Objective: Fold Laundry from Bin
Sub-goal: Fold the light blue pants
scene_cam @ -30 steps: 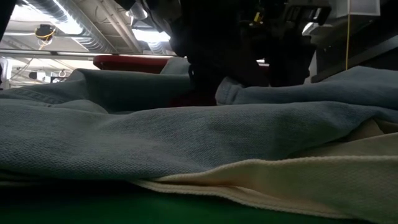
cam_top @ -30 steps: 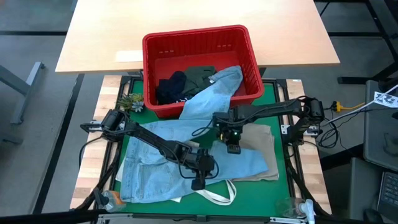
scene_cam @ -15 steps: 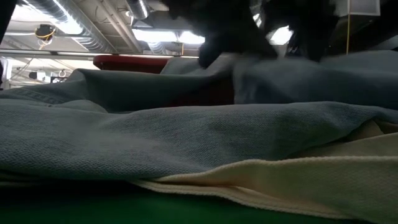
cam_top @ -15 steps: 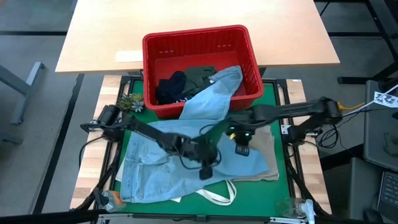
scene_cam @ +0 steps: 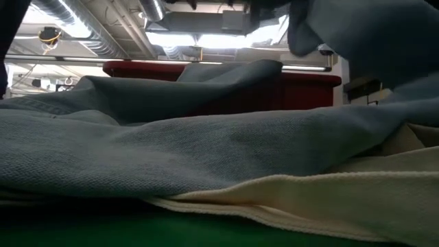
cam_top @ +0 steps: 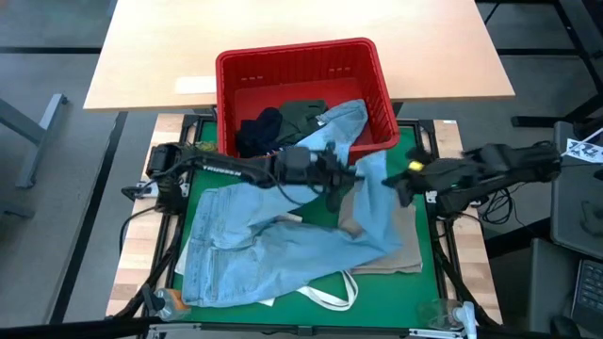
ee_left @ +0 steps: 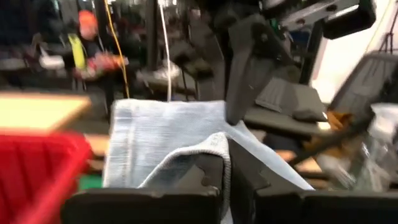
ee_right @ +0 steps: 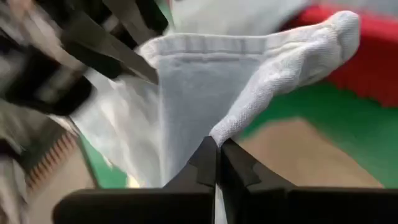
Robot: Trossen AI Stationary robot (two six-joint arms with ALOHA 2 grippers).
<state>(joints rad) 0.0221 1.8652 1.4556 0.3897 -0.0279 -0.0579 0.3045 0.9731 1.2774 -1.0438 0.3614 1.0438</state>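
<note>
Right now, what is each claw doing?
Left gripper: shut on the jeans.
Right gripper: shut on the jeans too.

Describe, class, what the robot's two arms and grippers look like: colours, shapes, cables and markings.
Both arms are dark, slim and jointed. The left arm bears pale lettering along one link; the right arm shows a small yellow patch, with black cables looping at its base. The left gripper and right gripper have flat, dark, tapering fingers.

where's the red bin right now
In the high view the red bin sits at the far middle of the table, just beyond the green mat, with one leg of the light blue jeans draped over its near rim.
</note>
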